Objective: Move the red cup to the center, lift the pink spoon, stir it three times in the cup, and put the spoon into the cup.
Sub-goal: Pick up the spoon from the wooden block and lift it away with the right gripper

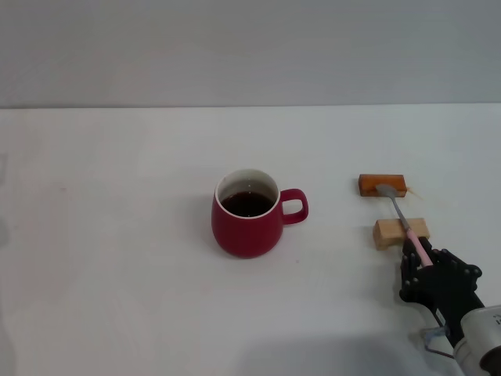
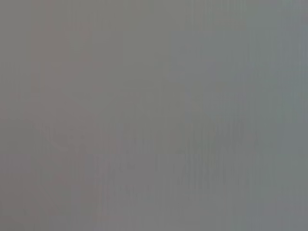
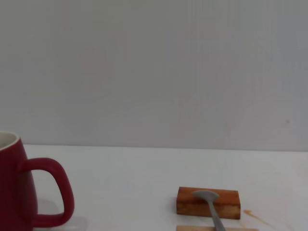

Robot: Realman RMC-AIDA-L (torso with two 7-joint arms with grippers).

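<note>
Pink spoon (image 1: 401, 213) rests across two wooden blocks (image 1: 382, 185), handle pinched by right claw (image 1: 423, 262)

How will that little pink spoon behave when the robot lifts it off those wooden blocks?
The pink spoon looks slim with a metal neck, so it is probably stiff and light. Bridging two wooden blocks, it may pivot or slide if lifted off-centre. The right gripper sits at the handle end, so the bowl might droop.

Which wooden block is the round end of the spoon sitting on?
The darker, orange-brown block, the one farther from the right gripper. The pink spoon's grey bowl rests on it; its neck crosses the paler block.
</note>
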